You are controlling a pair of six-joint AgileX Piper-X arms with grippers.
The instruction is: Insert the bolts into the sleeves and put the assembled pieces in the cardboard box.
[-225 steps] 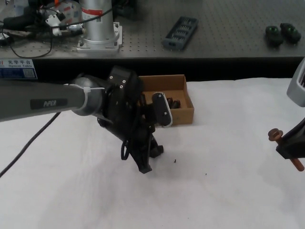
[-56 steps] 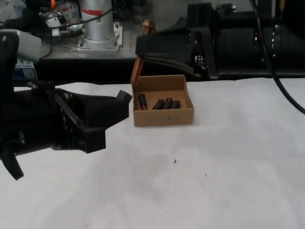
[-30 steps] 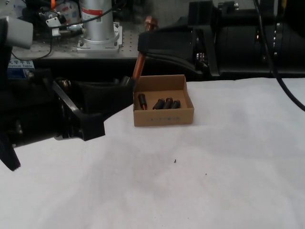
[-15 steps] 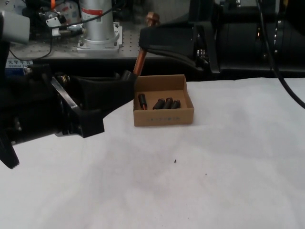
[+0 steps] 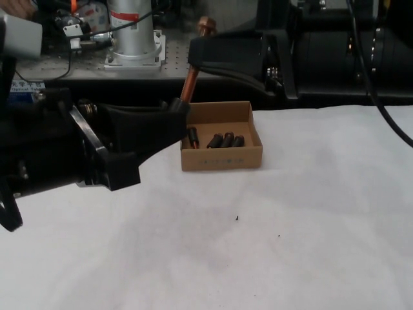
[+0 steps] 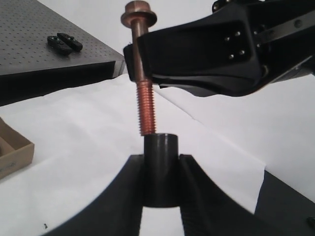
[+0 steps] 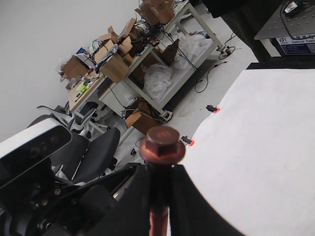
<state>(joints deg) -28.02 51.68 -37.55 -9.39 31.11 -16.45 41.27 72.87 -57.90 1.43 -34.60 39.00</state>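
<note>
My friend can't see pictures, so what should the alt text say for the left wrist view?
A copper bolt hangs upright in the right gripper, its threaded tip right at the mouth of a black sleeve clamped in the left gripper. Behind lie a white cloth and a corner of the cardboard box.

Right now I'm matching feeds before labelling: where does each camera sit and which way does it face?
High view: behind the arms, looking forward and down at the box; both arms show, with left gripper and right gripper.
Left wrist view: on the left arm, looking along its fingers at the sleeve they hold.
Right wrist view: on the right arm, looking down the bolt between its fingers.
Shared: all three show the bolt.
</note>
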